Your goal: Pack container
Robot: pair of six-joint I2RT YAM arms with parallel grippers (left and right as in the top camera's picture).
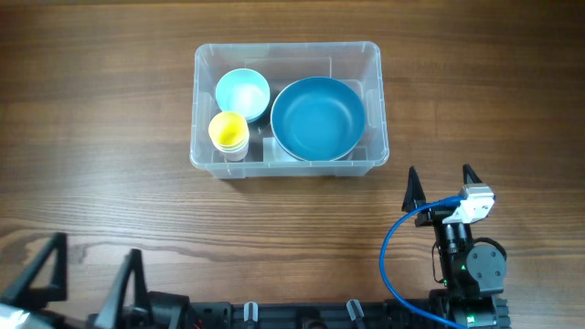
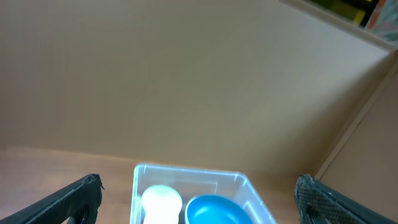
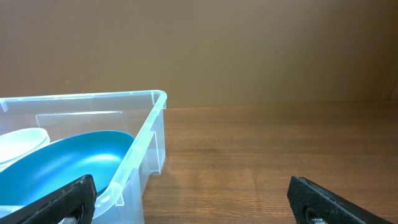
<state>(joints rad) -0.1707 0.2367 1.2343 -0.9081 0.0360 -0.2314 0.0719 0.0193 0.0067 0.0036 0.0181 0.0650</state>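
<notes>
Left gripper (image 1: 90, 272): at near table (image 1: 91, 137) edge, jaws apart, holding nothing
Right gripper (image 1: 439, 181): likewise apart and empty, held clear
Container (image 1: 289, 47): mid-table beyond both, holding blue bowl (image 1: 318, 117), white bowl (image 1: 242, 91) and yellow cup (image 1: 228, 131) side by side to fit; packing appears complete, only right arm idle

Brown wood-grain worktop (image 1: 101, 119), grain running left-right, darker streaks nr front edge. Carries one item directly: clear plastic container (image 1: 311, 57), rect. w/ rounded corners. Sits flat, approx. mid-width, twd back half, long sides parallel w/ front edge. Casts faint shadow at base in right-wrist view.
</notes>
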